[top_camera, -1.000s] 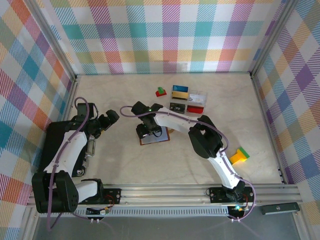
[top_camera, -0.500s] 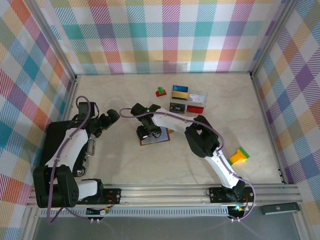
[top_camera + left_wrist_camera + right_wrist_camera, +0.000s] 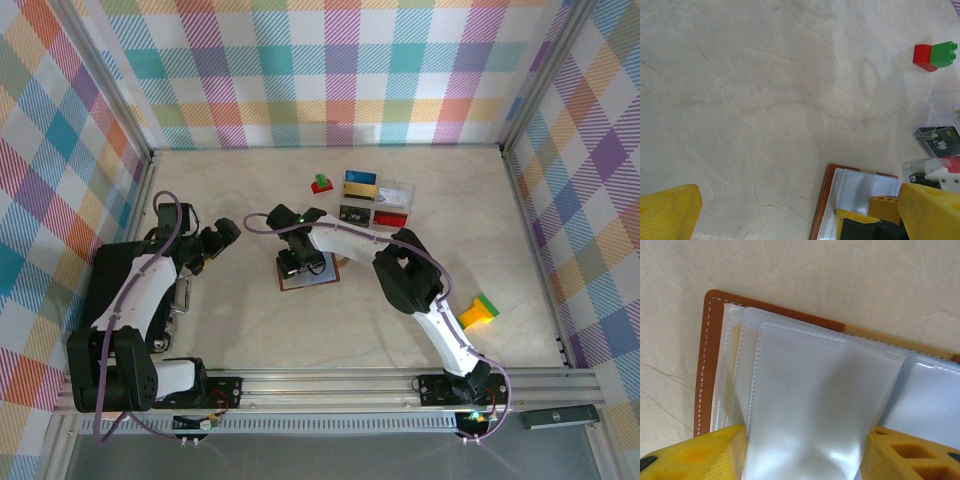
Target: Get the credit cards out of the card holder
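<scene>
Up close, the right gripper (image 3: 802, 452) pinched a clear sleeve (image 3: 810, 405) of the open card holder (image 3: 309, 274) mid-table, hiding any cards. Off to the side, the left gripper (image 3: 213, 243) hung with fingers spread.

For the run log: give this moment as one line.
right hand: over open card holder, fingers pinching a clear sleeve | left hand: open, idle

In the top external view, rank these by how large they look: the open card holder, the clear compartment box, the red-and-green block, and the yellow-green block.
1. Clear compartment box
2. Card holder, partly hidden beneath the right gripper
3. Yellow-green block
4. Red-and-green block
</scene>
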